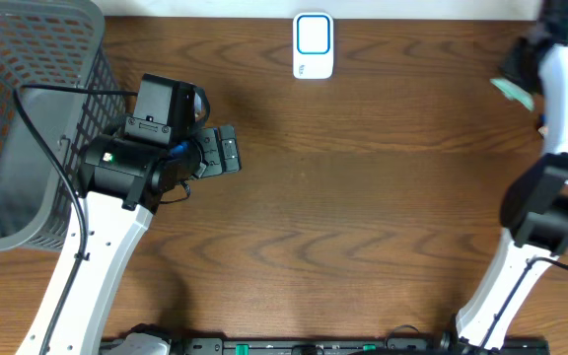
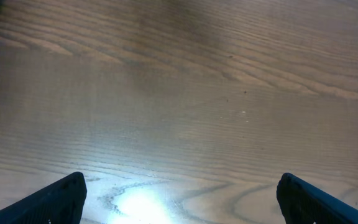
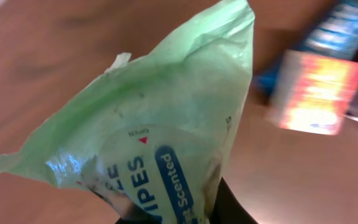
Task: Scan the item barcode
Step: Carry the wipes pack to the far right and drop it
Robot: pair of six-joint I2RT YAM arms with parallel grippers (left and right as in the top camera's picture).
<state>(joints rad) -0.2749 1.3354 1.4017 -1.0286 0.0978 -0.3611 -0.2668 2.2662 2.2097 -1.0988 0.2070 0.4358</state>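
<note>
The left claw hangs fully spread and empty over the surface, the scanner lies centre rear, and the right claw clamps the wipes pack far right, well apart from the scanner, so the scan appears outstanding.

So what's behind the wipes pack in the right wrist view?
The brown table and, upper right, blurred blue and orange packages. The wipes pack fills the centre, so whatever lies straight behind it is covered.
</note>
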